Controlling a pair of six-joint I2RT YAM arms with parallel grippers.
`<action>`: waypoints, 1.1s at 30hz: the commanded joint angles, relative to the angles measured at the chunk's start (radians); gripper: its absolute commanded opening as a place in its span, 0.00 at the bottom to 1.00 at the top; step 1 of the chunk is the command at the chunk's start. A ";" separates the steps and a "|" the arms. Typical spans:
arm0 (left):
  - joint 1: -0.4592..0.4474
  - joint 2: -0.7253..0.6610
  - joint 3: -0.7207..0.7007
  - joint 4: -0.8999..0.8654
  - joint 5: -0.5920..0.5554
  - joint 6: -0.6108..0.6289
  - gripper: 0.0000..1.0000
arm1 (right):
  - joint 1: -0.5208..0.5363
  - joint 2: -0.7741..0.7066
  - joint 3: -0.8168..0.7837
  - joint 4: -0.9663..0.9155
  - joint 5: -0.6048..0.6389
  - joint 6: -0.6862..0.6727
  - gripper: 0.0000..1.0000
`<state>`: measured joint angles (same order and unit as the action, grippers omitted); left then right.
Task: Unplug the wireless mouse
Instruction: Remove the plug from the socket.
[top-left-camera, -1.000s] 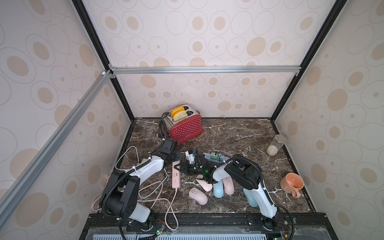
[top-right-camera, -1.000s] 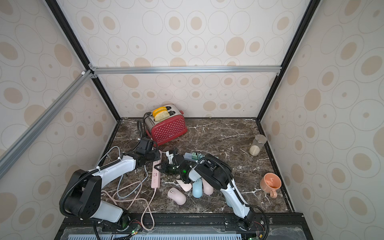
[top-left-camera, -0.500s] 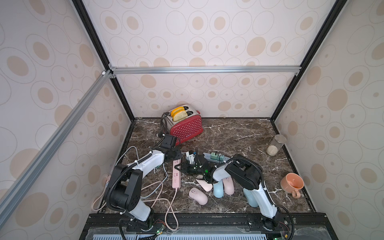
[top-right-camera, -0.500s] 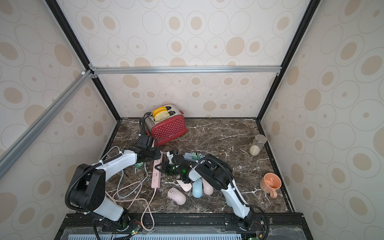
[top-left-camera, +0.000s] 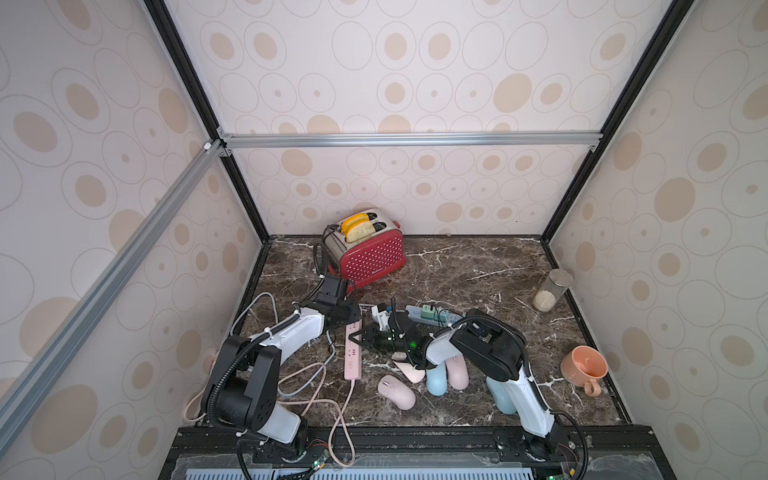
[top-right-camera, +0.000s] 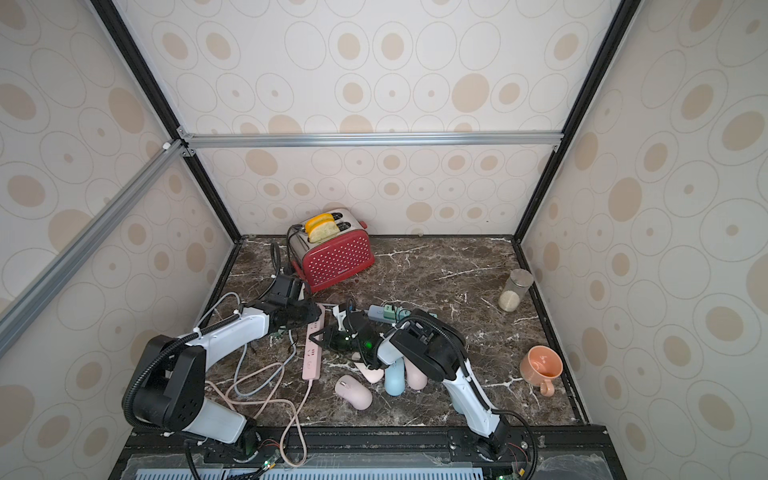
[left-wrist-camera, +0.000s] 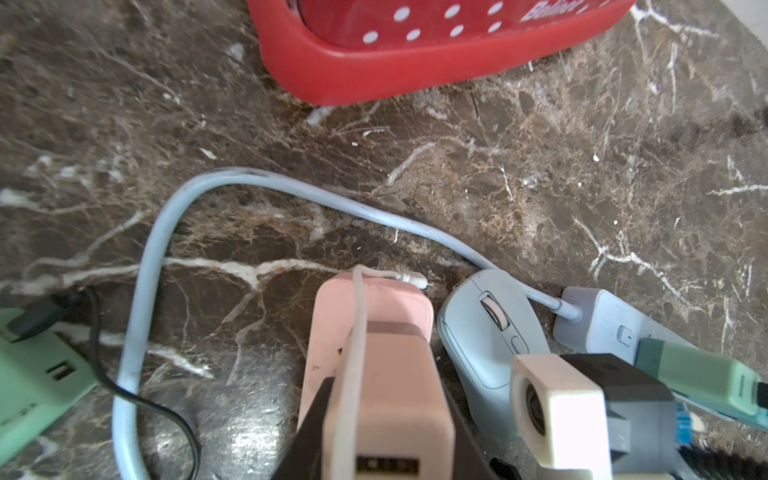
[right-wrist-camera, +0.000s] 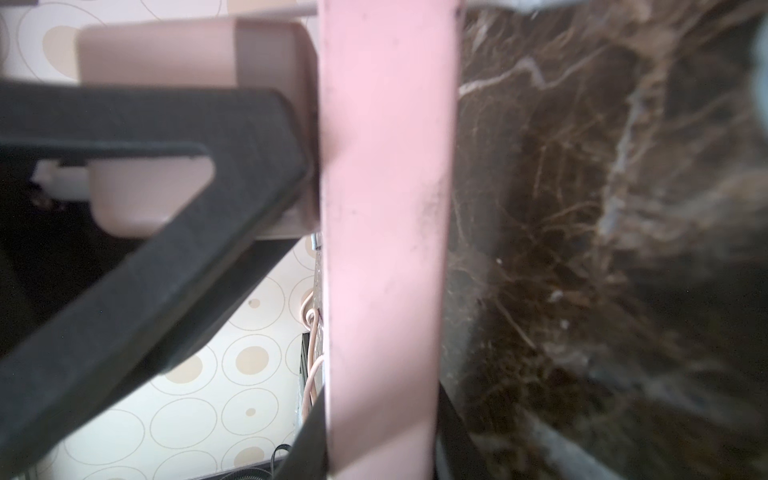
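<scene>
Twin arms (top-left-camera: 291, 332), white shells on round black joints.
Black triangular fingers (left-wrist-camera: 313, 419); just behind the right pair, a green light (top-left-camera: 412, 344); farther back, ribbed black hose (top-left-camera: 216, 386) looping along each link, cinched by white ties (top-left-camera: 268, 331).

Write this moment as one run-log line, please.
left gripper: shut on pink charger | right gripper: shut on pink power strip | charger: seated in strip
</scene>
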<state>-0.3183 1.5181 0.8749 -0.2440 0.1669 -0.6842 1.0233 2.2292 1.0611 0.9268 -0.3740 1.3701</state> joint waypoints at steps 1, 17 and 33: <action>-0.012 -0.008 0.095 -0.190 0.110 -0.003 0.00 | -0.031 0.040 -0.039 -0.193 0.149 -0.006 0.00; -0.013 -0.117 -0.049 0.083 0.149 -0.069 0.00 | -0.032 0.044 -0.043 -0.178 0.156 0.009 0.00; -0.018 -0.107 0.101 -0.328 -0.080 0.092 0.00 | -0.033 0.029 -0.044 -0.227 0.163 0.000 0.00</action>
<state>-0.3271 1.4467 0.9203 -0.4103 0.1322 -0.6456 1.0161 2.2200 1.0481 0.8791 -0.3519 1.4178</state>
